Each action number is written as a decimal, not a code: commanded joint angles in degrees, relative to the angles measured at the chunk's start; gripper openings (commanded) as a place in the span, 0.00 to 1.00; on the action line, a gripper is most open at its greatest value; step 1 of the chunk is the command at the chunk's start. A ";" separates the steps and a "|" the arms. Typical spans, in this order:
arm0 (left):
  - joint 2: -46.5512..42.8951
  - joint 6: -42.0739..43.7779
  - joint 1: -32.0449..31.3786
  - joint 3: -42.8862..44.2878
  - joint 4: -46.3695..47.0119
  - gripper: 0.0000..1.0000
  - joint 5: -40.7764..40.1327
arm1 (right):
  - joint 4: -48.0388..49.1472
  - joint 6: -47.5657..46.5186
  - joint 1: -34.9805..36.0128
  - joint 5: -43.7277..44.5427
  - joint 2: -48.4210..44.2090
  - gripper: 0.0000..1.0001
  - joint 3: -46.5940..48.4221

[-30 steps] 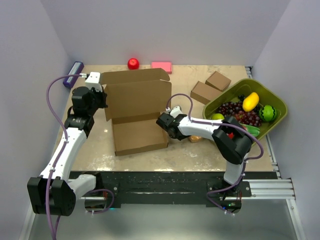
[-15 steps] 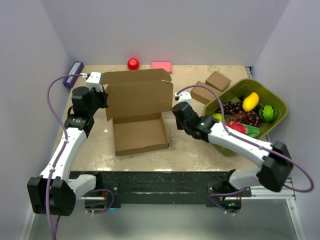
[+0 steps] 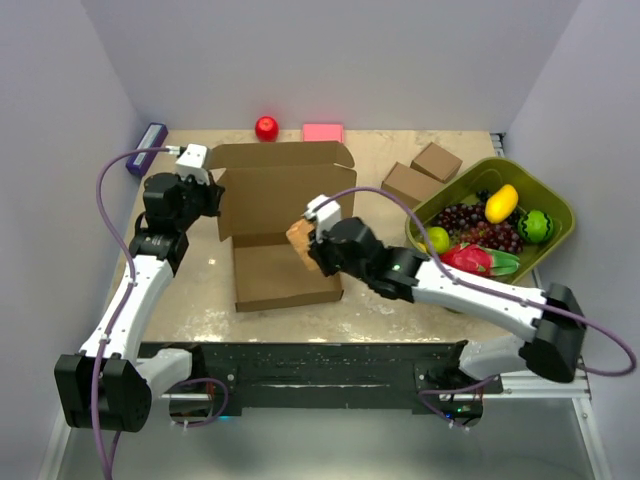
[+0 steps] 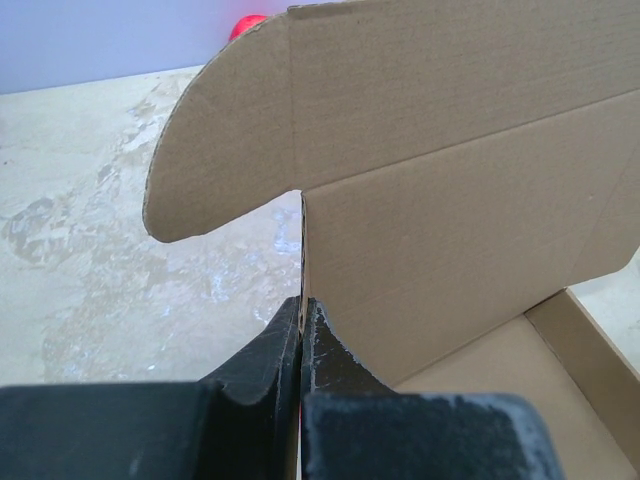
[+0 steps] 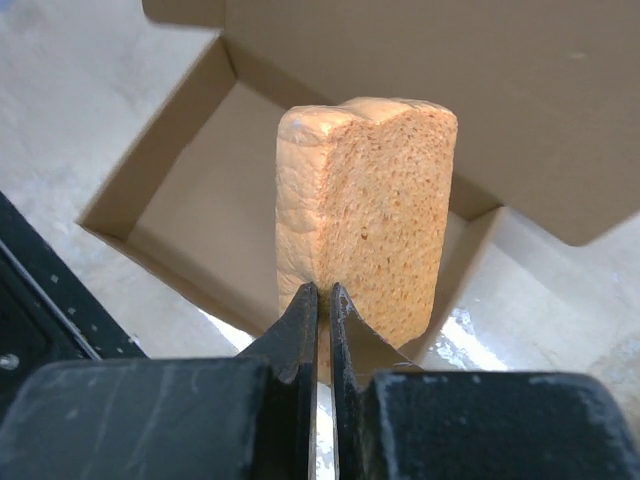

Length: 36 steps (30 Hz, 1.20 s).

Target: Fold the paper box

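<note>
Jaws on both arms are pressed almost together, each pair pinching something thin.

The left gripper [image 3: 212,192] is clamped on the left edge of the paper box [image 3: 283,275]. Its wrist view shows the two black fingers [image 4: 335,350] closed flat against either face of the cardboard, just below the rounded side flap. That flap and the tall rear panel stand upright. The shallow tray part of the box lies flat on the table [image 3: 370,160] in front of the panel, roughly in the middle of the table and a little toward the left arm.

The right gripper [image 3: 318,250] reaches in from the right and holds a slice of bread [image 3: 301,241]. In its wrist view the fingertips grip the lower edge of the slice [image 5: 365,200], with only a sliver of gap between them. The slice stands upright above the fingers. It sits over the right side of the tray, near the right wall; whether it touches the cardboard cannot be told.

Farther right are two small brown boxes [image 3: 436,161] and a green basket [image 3: 545,193] of fruit, well apart from the paper box.
</note>
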 commanded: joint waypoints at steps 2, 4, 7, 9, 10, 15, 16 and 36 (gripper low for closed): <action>-0.25 1.53 -0.54 0.52 4.59 0.00 3.11 | -6.72 -4.47 6.04 13.38 12.31 0.00 10.27; -0.08 1.62 -0.62 0.60 4.61 0.00 3.37 | -7.18 -5.70 7.54 14.20 16.09 0.00 11.78; 0.01 1.71 -0.71 0.60 4.69 0.00 3.72 | -3.76 -5.97 8.07 9.47 18.91 0.00 11.61; 0.01 1.79 -0.71 0.51 4.69 0.00 3.64 | -3.40 -5.01 8.16 8.14 20.67 0.00 12.58; 0.01 1.79 -0.71 0.51 4.69 0.00 3.64 | -3.75 -4.04 8.16 8.05 21.55 0.00 13.54; 0.45 1.62 -0.89 0.34 5.04 0.00 4.60 | -5.69 -2.37 8.07 8.31 27.79 0.00 16.36; 0.62 1.53 -0.98 0.34 5.13 0.00 4.78 | -5.78 -1.93 8.16 9.36 28.75 0.00 17.23; 2.47 1.44 -1.59 0.34 5.75 0.00 6.88 | -8.15 5.45 8.25 19.90 33.61 0.65 21.11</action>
